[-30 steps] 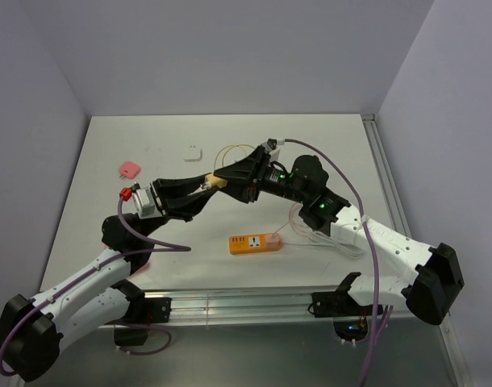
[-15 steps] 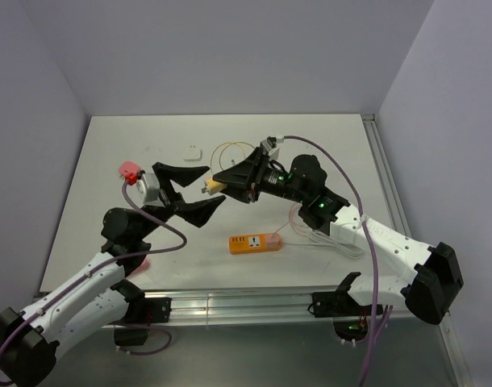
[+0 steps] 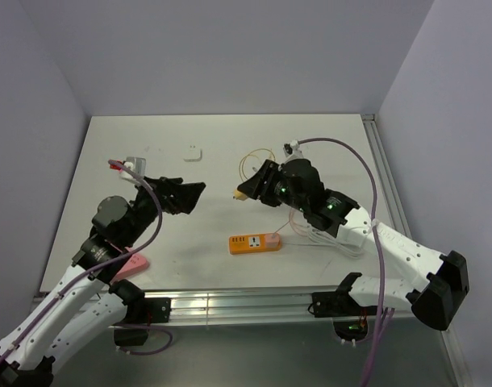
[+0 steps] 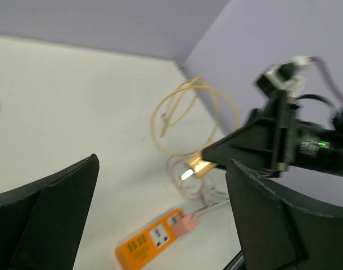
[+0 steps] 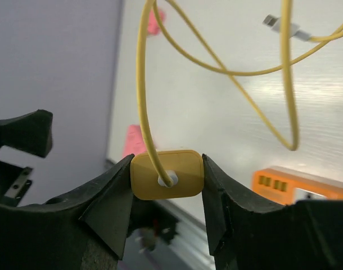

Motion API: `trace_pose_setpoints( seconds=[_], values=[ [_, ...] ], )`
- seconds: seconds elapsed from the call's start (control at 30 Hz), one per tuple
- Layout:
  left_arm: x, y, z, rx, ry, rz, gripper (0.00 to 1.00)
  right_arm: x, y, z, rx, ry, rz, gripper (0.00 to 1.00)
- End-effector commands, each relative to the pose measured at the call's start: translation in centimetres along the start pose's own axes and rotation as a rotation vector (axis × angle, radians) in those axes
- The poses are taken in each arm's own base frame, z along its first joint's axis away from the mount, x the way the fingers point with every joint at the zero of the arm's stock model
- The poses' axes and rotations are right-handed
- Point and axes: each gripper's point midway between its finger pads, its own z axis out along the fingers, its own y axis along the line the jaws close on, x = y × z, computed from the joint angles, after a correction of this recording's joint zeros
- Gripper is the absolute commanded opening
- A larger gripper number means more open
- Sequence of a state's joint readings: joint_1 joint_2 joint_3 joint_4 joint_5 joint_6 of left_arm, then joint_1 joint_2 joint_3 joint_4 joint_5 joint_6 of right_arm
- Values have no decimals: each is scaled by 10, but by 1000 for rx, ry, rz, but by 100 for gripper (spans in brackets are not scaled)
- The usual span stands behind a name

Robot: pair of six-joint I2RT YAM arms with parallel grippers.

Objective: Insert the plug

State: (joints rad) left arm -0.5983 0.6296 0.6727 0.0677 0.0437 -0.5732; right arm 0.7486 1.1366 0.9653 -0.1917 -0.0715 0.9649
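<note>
The yellow plug point(image 3: 240, 193) hangs above the table with my right gripper point(image 3: 249, 191) shut on its sides. Its metal prongs point left toward the left arm. In the right wrist view the plug point(image 5: 167, 174) sits squeezed between both fingers, and its yellow cable point(image 5: 144, 84) loops upward. The orange power strip point(image 3: 254, 243) lies flat on the table below, with a pink plug point(image 4: 185, 223) in its right end. My left gripper point(image 3: 189, 197) is wide open and holds nothing, a short way left of the yellow plug point(image 4: 197, 167).
A white cable point(image 3: 327, 239) coils to the right of the strip. A small white object point(image 3: 193, 152) lies at the back of the table. A pink object point(image 3: 130, 264) lies near the front left edge, beside the left arm. The yellow cable's loose end point(image 5: 281, 25) dangles.
My left gripper opened, let go of the plug and drew back to the left. The right gripper kept the plug and shifted slightly right.
</note>
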Motion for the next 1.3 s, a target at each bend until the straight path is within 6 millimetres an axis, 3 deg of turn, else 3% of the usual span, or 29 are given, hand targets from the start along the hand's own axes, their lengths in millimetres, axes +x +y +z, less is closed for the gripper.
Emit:
trace_pose_setpoints(
  seconds=[0.0, 0.03, 0.13, 0.27, 0.4, 0.5, 0.57, 0.7, 0.87, 0.93, 1.07, 1.27],
  values=[
    [36, 51, -13, -277, 133, -89, 99, -12, -14, -14, 132, -105, -172, 0],
    [48, 49, -13, -254, 179, -85, 99, -11, -21, -14, 181, -119, -192, 0],
    [58, 48, -16, -218, 197, -79, 100, 3, -22, -11, 214, -83, -242, 0],
    [46, 23, -20, -76, 131, -86, 94, 5, -20, -11, 214, -68, -249, 0],
    [33, 4, -19, 5, 93, -114, 89, 2, -5, -16, 160, -63, -247, 0],
    [39, -28, -15, 194, 145, -117, 83, 2, 7, -21, 120, -50, -242, 0],
    [46, -39, -14, 274, 179, -100, 76, 2, 17, -25, 76, -30, -232, 0],
    [49, -37, -7, 268, 155, -84, 80, 1, 29, -32, 10, 13, -202, 0],
    [25, -58, -10, 352, 49, -55, 82, -9, 23, -33, -25, 75, -102, 0],
    [19, -65, -2, 358, 53, -70, 79, -8, 30, -36, -86, 113, -71, 0],
    [26, -84, 15, 402, 115, -58, 71, -14, 28, -33, -115, 143, -33, 0],
    [46, -89, 36, 347, 93, 71, 76, -16, 31, -33, -178, 198, 43, 0]
  ],
)
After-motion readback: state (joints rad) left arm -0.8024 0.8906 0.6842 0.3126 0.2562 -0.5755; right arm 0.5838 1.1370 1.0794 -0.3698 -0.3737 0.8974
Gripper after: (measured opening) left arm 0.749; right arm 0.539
